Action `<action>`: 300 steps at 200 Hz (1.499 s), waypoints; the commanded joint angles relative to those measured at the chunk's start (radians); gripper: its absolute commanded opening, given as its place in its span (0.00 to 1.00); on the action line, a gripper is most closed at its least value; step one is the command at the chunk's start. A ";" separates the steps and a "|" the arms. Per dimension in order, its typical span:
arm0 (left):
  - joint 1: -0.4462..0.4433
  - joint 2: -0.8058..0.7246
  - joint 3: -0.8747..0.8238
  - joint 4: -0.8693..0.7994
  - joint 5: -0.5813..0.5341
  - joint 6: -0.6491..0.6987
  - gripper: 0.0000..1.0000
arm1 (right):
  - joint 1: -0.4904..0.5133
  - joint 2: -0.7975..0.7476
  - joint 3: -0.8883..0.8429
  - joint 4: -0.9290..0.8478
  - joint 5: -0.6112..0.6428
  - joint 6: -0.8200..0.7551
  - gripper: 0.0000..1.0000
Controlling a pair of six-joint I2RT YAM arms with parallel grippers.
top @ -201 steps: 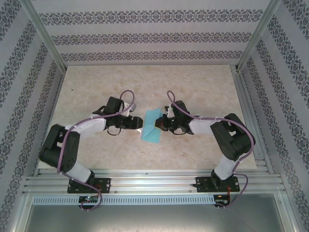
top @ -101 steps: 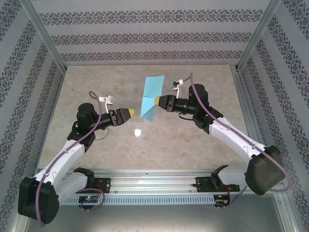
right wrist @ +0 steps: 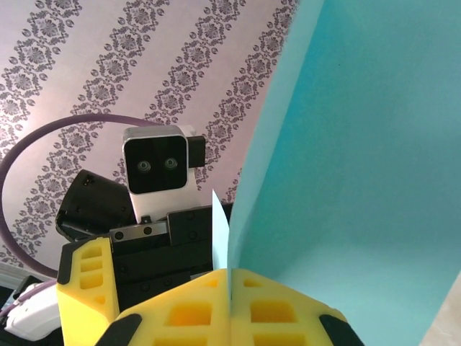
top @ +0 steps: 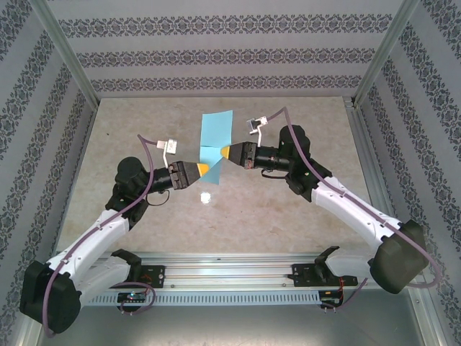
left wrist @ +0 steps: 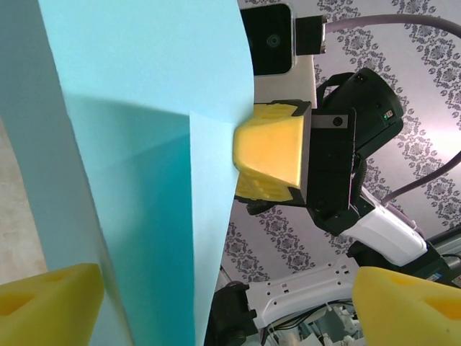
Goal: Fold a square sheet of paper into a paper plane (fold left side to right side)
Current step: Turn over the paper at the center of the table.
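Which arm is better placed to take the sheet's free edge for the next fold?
Left, most likely. The left claw is open around the lower edge of the sheet. The right claw is shut on the sheet, holding it up.

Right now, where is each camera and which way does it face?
Top external: overhead behind the bases, looking down; shows both arms, left gripper, right gripper, the paper.
Left wrist: on the left arm, facing the right gripper; own open fingers below.
Right wrist: on the right arm, facing the left arm; own fingers pinch the paper.
All three show the paper.
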 commanded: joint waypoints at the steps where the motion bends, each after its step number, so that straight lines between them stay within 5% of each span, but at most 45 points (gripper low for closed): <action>1: -0.016 -0.004 0.026 0.050 -0.004 -0.015 0.82 | 0.008 -0.035 0.030 0.042 -0.015 0.018 0.00; 43: -0.018 -0.008 0.033 0.040 -0.008 -0.011 0.42 | 0.004 -0.034 0.018 0.008 -0.001 -0.002 0.00; 107: -0.019 -0.012 0.035 -0.044 -0.036 0.046 0.07 | -0.029 -0.049 -0.019 -0.005 0.000 -0.008 0.00; 149: -0.070 -0.070 0.156 -0.514 -0.192 0.375 0.00 | -0.074 -0.095 -0.019 -0.190 0.070 -0.101 0.22; 172: -0.137 -0.058 0.275 -0.845 -0.417 0.582 0.00 | -0.155 -0.151 0.005 -0.446 0.206 -0.183 0.31; 196: -0.259 0.030 0.428 -1.167 -0.807 0.724 0.00 | -0.262 -0.220 0.013 -0.718 0.422 -0.246 0.37; 236: -0.451 0.343 0.697 -1.586 -1.372 0.691 0.00 | -0.383 -0.308 -0.013 -0.952 0.637 -0.320 0.38; 269: -0.552 0.607 0.900 -1.834 -1.626 0.596 0.00 | -0.438 -0.358 -0.041 -1.011 0.701 -0.349 0.39; 300: -0.611 0.871 1.059 -2.059 -1.748 0.512 0.00 | -0.466 -0.376 -0.059 -1.027 0.704 -0.370 0.39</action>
